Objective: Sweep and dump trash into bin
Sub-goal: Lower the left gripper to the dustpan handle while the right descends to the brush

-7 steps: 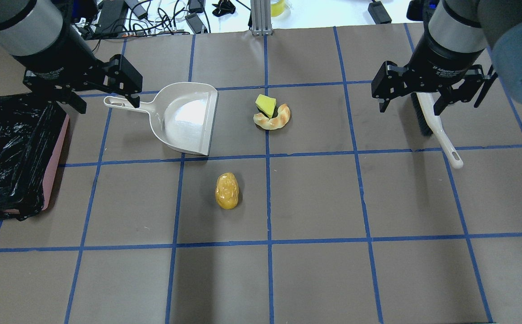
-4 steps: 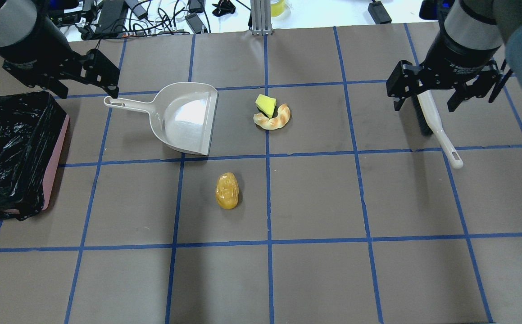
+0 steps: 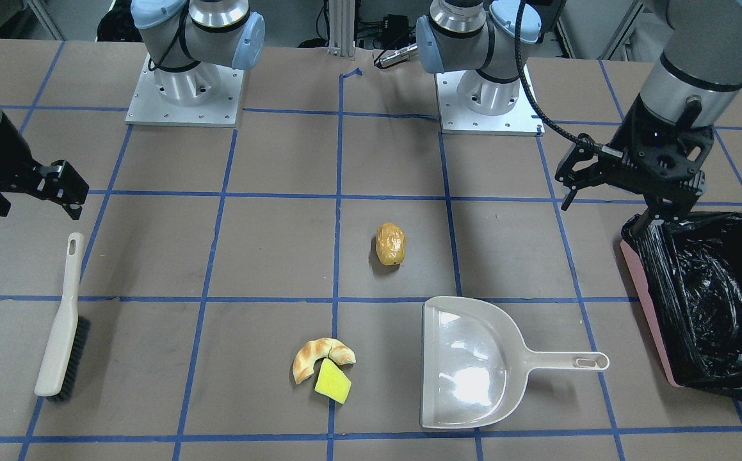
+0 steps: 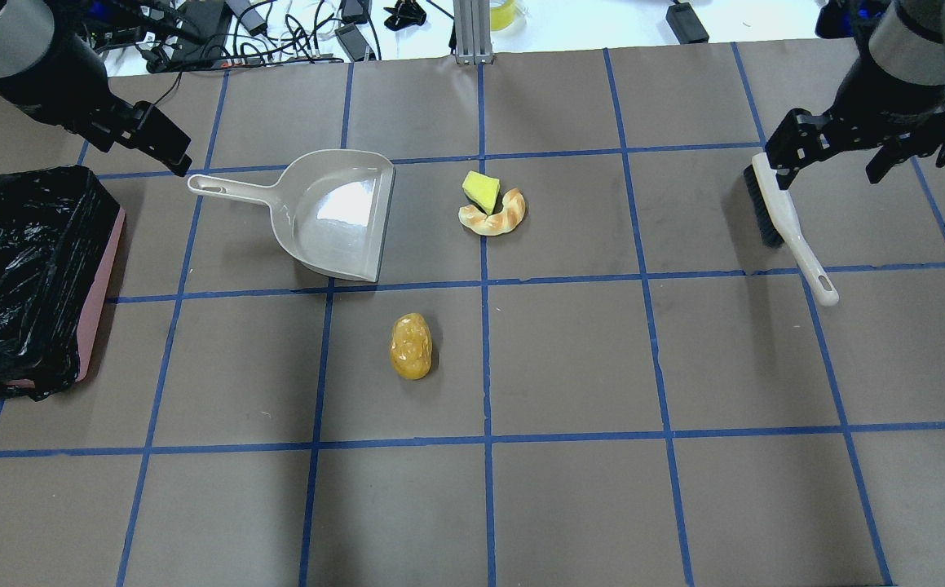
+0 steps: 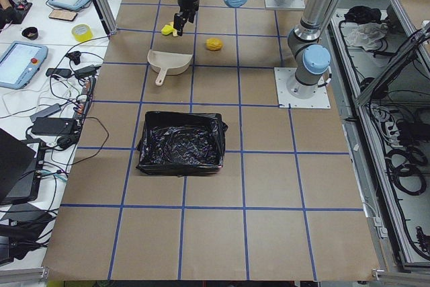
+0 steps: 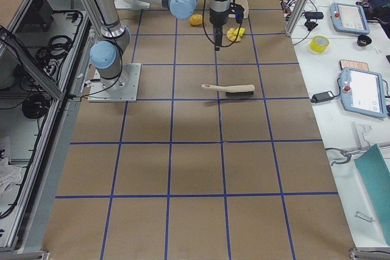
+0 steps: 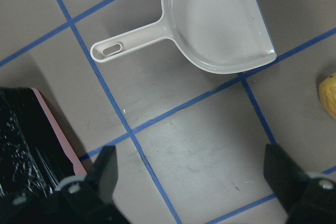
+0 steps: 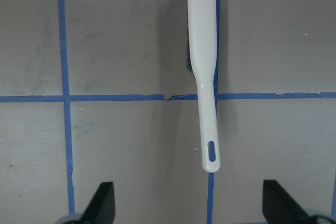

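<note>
The rectangular pink bin lined with crinkly black plastic bag (image 4: 101, 281) sits at the table's left edge. It is a receptacle only, and its loose liner looks likely to snag a dustpan lip.

The beige plastic dustpan (image 4: 333, 216) lies flat to the right of the bin, mouth facing right. It looks stiff, light and smooth. Its slim handle (image 4: 231, 189) points left and is the natural hold, but the pan may slide under a push.

The left gripper (image 7: 191, 182) hangs above the table near that handle, fingers spread wide, holding nothing.

The white-handled black-bristled brush (image 4: 786, 224) rests on the right side. Its rigid handle is the place to pinch, and the right gripper (image 8: 189, 203) hovers over it, fingers wide apart and empty.

The trash is all loose on the table:

- **Potato:** the golden-brown lumpy potato-like oval (image 4: 411, 346) lies nearest, at centre. It looks rounded and glossy, so it will probably roll when swept.
- **Bread:** the curved tan croissant-like bread piece (image 4: 506, 214) lies just right of the pan's mouth and seems light.
- **Sponge:** the yellow sponge wedge (image 4: 480, 190) touches the croissant. It looks soft and featherweight, so it may tumble or catch on the bristles.
</note>
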`<state>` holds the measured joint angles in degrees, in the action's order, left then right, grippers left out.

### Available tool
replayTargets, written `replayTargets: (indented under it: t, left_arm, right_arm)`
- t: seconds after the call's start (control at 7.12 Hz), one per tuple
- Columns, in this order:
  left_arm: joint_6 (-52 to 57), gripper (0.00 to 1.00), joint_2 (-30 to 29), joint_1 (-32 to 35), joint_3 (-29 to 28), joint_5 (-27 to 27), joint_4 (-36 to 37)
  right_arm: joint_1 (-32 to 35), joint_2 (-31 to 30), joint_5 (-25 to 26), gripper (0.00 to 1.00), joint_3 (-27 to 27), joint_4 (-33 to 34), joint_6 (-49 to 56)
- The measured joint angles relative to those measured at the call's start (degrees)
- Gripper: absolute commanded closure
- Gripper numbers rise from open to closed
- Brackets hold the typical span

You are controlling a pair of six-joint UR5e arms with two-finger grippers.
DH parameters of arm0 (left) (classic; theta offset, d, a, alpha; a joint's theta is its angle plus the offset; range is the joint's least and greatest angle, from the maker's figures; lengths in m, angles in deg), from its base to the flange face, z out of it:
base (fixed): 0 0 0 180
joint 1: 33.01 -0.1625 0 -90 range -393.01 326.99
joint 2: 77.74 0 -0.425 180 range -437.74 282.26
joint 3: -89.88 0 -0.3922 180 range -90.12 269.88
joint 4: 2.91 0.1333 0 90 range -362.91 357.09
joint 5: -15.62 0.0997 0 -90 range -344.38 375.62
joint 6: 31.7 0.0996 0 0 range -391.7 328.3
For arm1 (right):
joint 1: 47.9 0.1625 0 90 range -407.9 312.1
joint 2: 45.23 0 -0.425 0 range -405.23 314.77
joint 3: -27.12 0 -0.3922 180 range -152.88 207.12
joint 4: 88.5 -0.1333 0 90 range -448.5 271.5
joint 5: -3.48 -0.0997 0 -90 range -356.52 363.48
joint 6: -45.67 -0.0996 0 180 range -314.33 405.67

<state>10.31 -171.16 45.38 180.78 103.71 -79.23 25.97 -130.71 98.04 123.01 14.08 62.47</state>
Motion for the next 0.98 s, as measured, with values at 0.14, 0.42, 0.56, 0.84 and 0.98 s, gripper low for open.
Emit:
replayTargets:
  t: [0.14,0.42,0.56,0.84,0.98]
  left_arm:
    - [6.6,0.0,-2.1,-0.4,0.0,-0.2,2.6]
    - [20.4,0.0,-6.6,-0.7,0.0,-0.4,6.1]
    - [26.2,0.0,-8.6,-1.2,0.0,-0.7,7.5]
    - [37.8,0.0,-13.0,-4.5,-0.4,-4.5,9.6]
    - [42.7,0.0,-15.2,-5.9,-0.9,-6.2,9.9]
  right_arm:
    - [-2.0,2.0,-0.1,0.0,0.6,2.9,2.5]
    - [-3.6,5.4,-0.5,0.0,3.1,7.6,6.4]
    - [-4.0,6.9,-0.7,0.0,4.3,8.6,7.4]
    - [-4.6,10.8,-0.3,0.0,5.4,10.2,8.9]
    - [-5.2,12.7,-0.2,0.03,5.6,10.7,9.1]
